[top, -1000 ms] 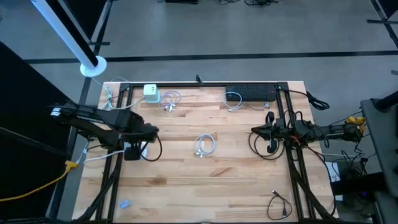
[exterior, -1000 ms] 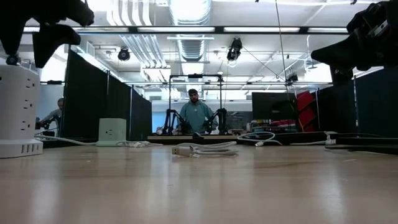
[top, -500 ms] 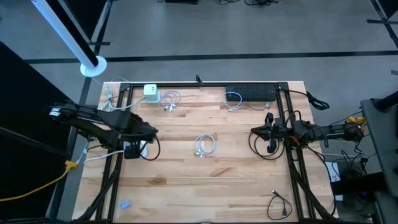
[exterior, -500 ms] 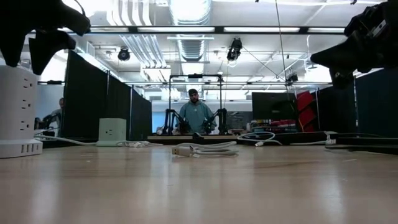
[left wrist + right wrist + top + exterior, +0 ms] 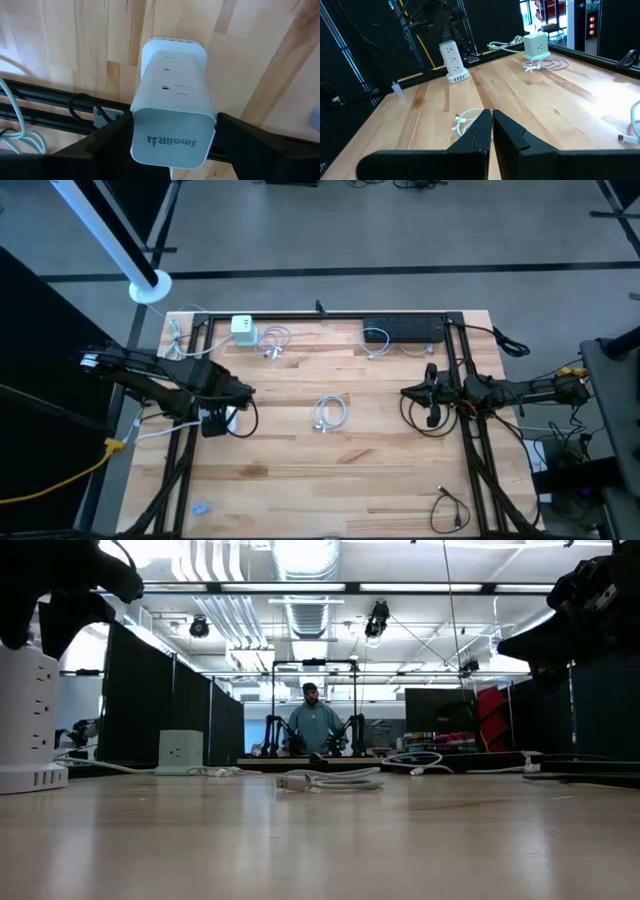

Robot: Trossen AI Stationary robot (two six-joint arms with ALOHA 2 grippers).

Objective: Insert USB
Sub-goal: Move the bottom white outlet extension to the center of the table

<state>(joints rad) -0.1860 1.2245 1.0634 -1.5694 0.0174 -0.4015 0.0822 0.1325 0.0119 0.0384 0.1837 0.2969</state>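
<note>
**Left gripper around the white power tower**

The left gripper [image 5: 172, 145] hangs over the white power tower [image 5: 172, 107] at the table's [image 5: 380, 470] left edge, fingers apart on both sides of it. The right gripper [image 5: 491, 122] is pressed together, above the right side. The coiled white USB cable [image 5: 329, 412] lies at mid-table.

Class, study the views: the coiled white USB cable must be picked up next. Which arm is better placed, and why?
Probably the right. The right gripper is shut and empty, pointing at the white USB cable at mid-table. The left gripper hangs open over the white power tower, so it looks committed there.
</note>
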